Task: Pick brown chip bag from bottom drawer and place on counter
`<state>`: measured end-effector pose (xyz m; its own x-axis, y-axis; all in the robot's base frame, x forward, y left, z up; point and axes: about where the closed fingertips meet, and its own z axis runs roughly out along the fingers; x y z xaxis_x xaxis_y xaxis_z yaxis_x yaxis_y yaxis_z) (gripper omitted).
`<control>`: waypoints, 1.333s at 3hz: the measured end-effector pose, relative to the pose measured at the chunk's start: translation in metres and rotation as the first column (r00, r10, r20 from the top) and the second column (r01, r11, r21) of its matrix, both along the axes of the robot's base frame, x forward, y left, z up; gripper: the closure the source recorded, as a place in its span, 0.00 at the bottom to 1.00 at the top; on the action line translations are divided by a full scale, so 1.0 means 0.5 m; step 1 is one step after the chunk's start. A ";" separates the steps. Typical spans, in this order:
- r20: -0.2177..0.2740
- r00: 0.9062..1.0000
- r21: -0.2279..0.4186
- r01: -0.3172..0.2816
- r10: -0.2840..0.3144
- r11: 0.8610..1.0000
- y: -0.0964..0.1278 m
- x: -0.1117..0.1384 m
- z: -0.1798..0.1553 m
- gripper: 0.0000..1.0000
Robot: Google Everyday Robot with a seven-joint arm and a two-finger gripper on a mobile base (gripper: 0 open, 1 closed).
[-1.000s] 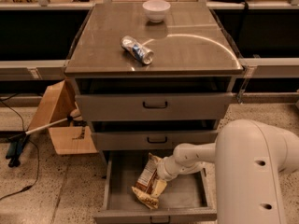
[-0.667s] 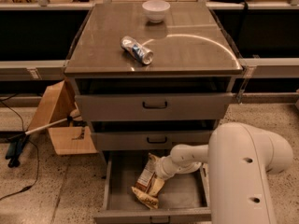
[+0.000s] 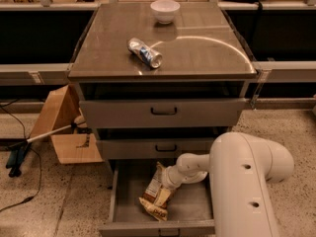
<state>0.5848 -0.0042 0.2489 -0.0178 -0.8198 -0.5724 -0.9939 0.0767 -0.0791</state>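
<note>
The brown chip bag [image 3: 155, 193] lies inside the open bottom drawer [image 3: 123, 201], left of the middle, tilted with its top toward the back. My gripper [image 3: 168, 180] reaches down into the drawer from the right and is at the bag's upper right edge, touching or nearly touching it. My white arm [image 3: 247, 181] fills the lower right and hides the drawer's right part. The counter [image 3: 197, 48] is the glossy top of the cabinet above.
A crushed silver-blue can [image 3: 145, 53] lies on the counter left of the middle. A white bowl [image 3: 165, 10] stands at the back. The two upper drawers [image 3: 164, 111] are slightly open. A cardboard box [image 3: 61, 127] and cables are on the floor at left.
My arm has shifted left and down. The gripper has stayed at the chip bag's upper right edge. The bag has not visibly moved.
</note>
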 end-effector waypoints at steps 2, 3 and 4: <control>-0.081 0.997 -0.005 0.012 -0.013 1.000 0.010 -0.021 -0.057 0.00; -0.102 0.995 -0.006 0.024 -0.025 1.000 0.010 -0.032 -0.070 0.00; -0.110 0.993 -0.027 0.047 -0.050 0.999 0.013 -0.038 -0.087 0.00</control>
